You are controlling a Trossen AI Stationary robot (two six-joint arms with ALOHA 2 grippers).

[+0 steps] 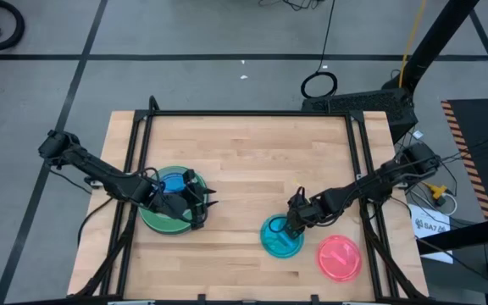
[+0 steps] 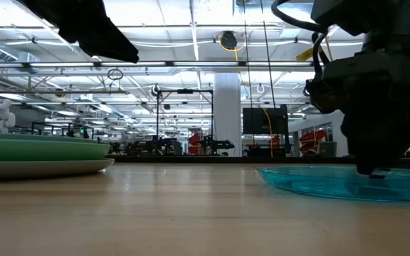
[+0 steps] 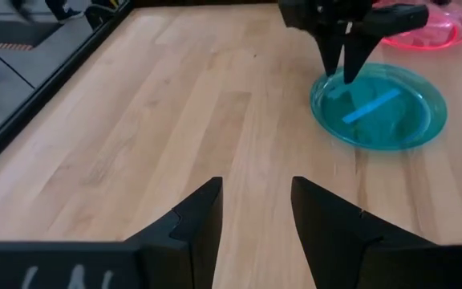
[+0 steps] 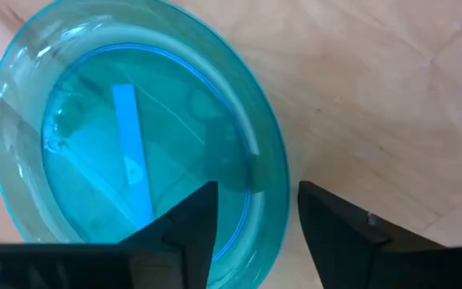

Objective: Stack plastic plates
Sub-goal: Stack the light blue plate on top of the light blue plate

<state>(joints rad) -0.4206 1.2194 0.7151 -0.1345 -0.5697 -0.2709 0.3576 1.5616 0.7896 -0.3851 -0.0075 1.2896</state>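
A translucent cyan plate (image 1: pixel 276 241) lies flat on the table's near right part, with a pink plate (image 1: pixel 339 257) just right of it. At the near left a green plate (image 2: pixel 41 148) rests on a grey one (image 2: pixel 48 168), and a blue plate (image 1: pixel 174 180) lies on the green. My right gripper (image 4: pixel 259 186) is open, pointing down at the cyan plate's far rim (image 4: pixel 269 185), one finger over the inside and one outside. My left gripper (image 3: pixel 255 183) hovers open above the green stack's right side with nothing between its fingers. My right gripper straddles the cyan plate's far rim (image 4: pixel 273 172) from above. In the low view its fingertips (image 2: pixel 373 171) reach down to the plate's level. I cannot tell whether either finger touches the plate, which lies flat on the table.
Bare wood lies between the two plate groups and over most of the table's far half (image 1: pixel 244 144). A black frame rail (image 1: pixel 138 144) runs along the left side and another (image 1: pixel 358 144) along the right. The low view looks into the room beyond.
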